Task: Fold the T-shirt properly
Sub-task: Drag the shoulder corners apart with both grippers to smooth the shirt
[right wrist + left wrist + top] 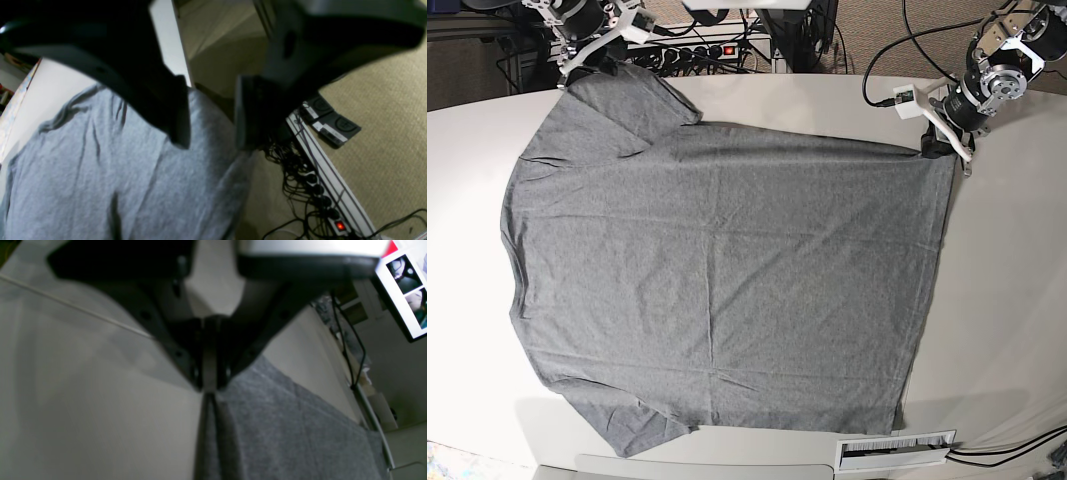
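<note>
Base view shows the whole T-shirt flat — wrist views reveal left gripper pinching its hem, right gripper partly open.

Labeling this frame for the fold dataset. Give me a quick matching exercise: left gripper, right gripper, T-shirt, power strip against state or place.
Column one:
1. left gripper
2. right gripper
3. T-shirt
4. power strip

Column two:
A. on the floor past the table edge, red switch lit
B. spread flat on the white table
C. fingers apart above a sleeve
D. fingers pinched on the hem corner

Pairs: 1-D, 2-C, 3-B, 4-A
</note>
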Available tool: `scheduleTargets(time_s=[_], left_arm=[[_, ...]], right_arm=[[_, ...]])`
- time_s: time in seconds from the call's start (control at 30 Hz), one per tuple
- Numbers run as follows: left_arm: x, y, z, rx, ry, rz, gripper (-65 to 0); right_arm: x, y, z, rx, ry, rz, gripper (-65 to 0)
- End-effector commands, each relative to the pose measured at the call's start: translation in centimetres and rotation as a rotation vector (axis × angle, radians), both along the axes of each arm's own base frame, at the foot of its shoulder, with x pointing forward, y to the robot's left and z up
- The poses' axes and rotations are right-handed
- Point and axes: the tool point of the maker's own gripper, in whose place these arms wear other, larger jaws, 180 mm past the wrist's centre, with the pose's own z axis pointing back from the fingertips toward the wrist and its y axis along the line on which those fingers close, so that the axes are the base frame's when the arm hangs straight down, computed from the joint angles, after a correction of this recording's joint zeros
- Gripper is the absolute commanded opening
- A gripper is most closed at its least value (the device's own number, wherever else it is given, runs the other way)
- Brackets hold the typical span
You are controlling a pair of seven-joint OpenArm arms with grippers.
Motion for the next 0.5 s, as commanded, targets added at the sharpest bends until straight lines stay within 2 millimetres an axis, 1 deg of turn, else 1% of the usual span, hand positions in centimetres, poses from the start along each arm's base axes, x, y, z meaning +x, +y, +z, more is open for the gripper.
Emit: scheduleTargets(time_s=[0.0, 0.1, 0.23, 0.3, 0.47], left_arm=[[-1.8, 1.3, -1.3, 0.053, 0.094, 0.002, -65.0], [-1.9, 1.0, -1.3, 0.037, 0.098, -0.001, -65.0], [-1.9, 0.9, -1.3, 0.035, 0.098, -0.002, -65.0], [-1.9, 0.9, -1.3, 0.035, 0.098, -0.002, -65.0], [-1.9, 0.8, -1.3, 0.029, 0.099, -0.007, -65.0]], right_arm=[[0.4, 0.6, 0.6, 0.025, -0.021, 0.018, -40.3], [0.5, 0.3, 0.2, 0.023, -0.019, 0.017, -40.3], [0.7, -1.5, -1.6, -0.016, 0.003, -0.012, -40.3], [0.9, -2.1, -2.1, -0.032, 0.004, -0.024, -40.3], [2.0, -2.2, -2.3, -0.031, -0.021, -0.049, -40.3]])
